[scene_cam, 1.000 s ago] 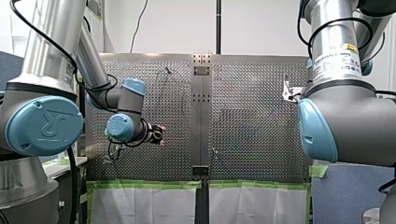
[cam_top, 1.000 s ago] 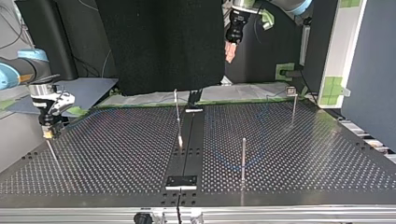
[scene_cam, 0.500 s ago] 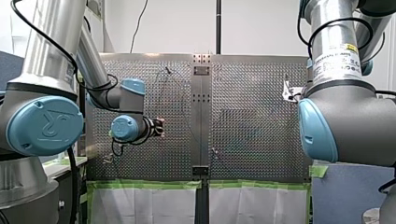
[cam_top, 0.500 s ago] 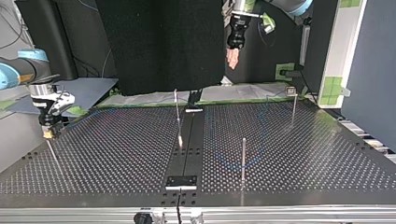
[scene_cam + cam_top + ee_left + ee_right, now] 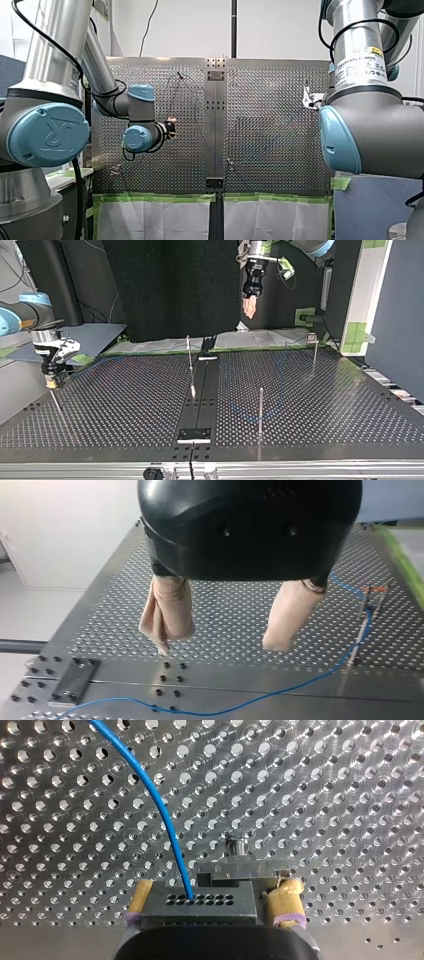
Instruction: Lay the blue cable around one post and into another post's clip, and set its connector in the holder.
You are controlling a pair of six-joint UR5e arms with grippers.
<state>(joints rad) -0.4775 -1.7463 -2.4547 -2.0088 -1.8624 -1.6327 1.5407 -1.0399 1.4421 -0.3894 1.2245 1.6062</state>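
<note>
The blue cable (image 5: pixel 150 795) runs into a dark connector (image 5: pixel 200 901), which sits at a holder (image 5: pixel 235 869) on top of a thin post. My right gripper (image 5: pixel 212 897) is open, its yellow pads (image 5: pixel 286 899) flanking the connector; the same gripper (image 5: pixel 52 376) stands at the top view's left. My left gripper (image 5: pixel 222 635) is open and empty, with beige pads (image 5: pixel 167 612), high above the table (image 5: pixel 248 305). Ahead of it the cable (image 5: pixel 280 692) lies on the plate and rises to a post with a clip (image 5: pixel 369 605). A faint blue arc (image 5: pixel 245 414) passes the middle post (image 5: pixel 260 407).
Thin posts stand on the perforated table: one near the centre strip (image 5: pixel 190 362), one at the far right of the top view (image 5: pixel 314 354). A dark plate (image 5: pixel 195 434) sits on the centre strip near the front edge. Green tape (image 5: pixel 155 197) lines the table's edge.
My left gripper has moved away from the taped edge in the front view and come lower in the top view, turning its pads. The right gripper and the cable have stayed put.
</note>
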